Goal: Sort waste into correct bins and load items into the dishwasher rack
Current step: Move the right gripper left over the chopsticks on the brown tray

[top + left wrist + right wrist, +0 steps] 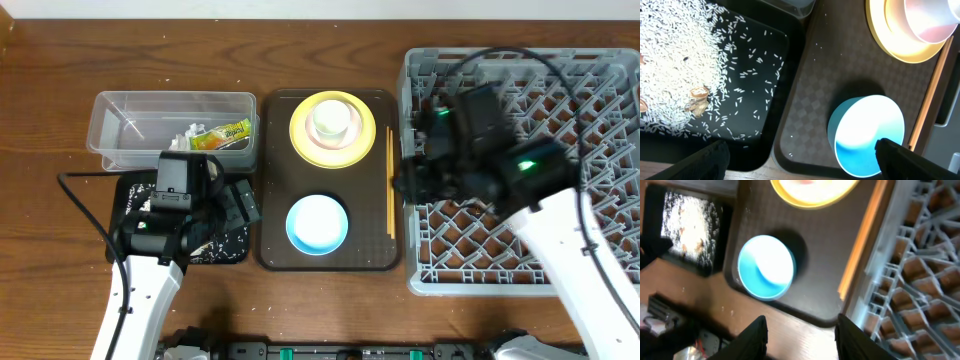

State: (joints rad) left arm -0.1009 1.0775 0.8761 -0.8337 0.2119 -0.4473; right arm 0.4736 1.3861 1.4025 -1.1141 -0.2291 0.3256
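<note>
Snack wrapper (222,135), print unreadable, in clear tub (105,125); left end effector (800,150) wide, right end effector (801,325) half-open, empty

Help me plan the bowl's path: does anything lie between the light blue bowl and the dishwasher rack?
Yes: the chopsticks lie along the brown tray's right edge, between the light blue bowl and the dishwasher rack.

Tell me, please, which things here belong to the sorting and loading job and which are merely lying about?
Part of the job: snack wrapper, tissue, rice, clear tub, black tray, yellow plate, pink bowl, blue bowl, chopsticks, dishwasher rack.

Just lying about: brown serving tray, wooden table.
</note>
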